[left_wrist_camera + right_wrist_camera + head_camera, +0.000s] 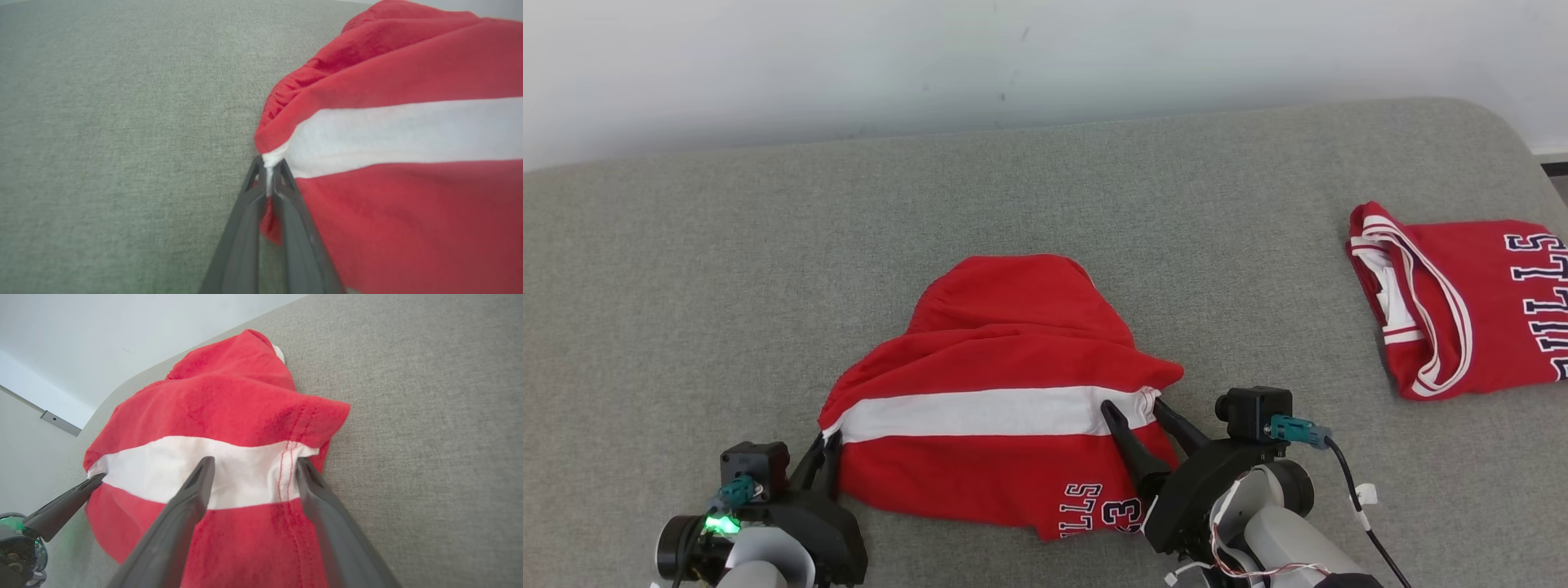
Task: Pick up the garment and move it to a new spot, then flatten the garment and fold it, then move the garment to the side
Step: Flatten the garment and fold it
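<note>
Garment (pixel 996 392): red with a white band, heaped at the front middle of the grey surface (pixel 727 269)
Left gripper (pixel 829 443): pressed together, pinching the band's left end
Right gripper (pixel 1134 406): spread, straddling the band's right seam, clamping nothing
Open room: bare grey cloth to the left and behind, up to the white wall (pixel 849 57); folded jersey (pixel 1462 302) well apart at the right edge
Left wrist view: white cloth caught between the tips
Right wrist view: red seam stitching between the fingers (pixel 192 494)

The garment (pixel 1005 351) is soft, matt red cloth with a white band. The upholstery (pixel 727 269) is grey, coarse-woven and matt. The right claw (pixel 255 460) looks like dark matt plastic.
</note>
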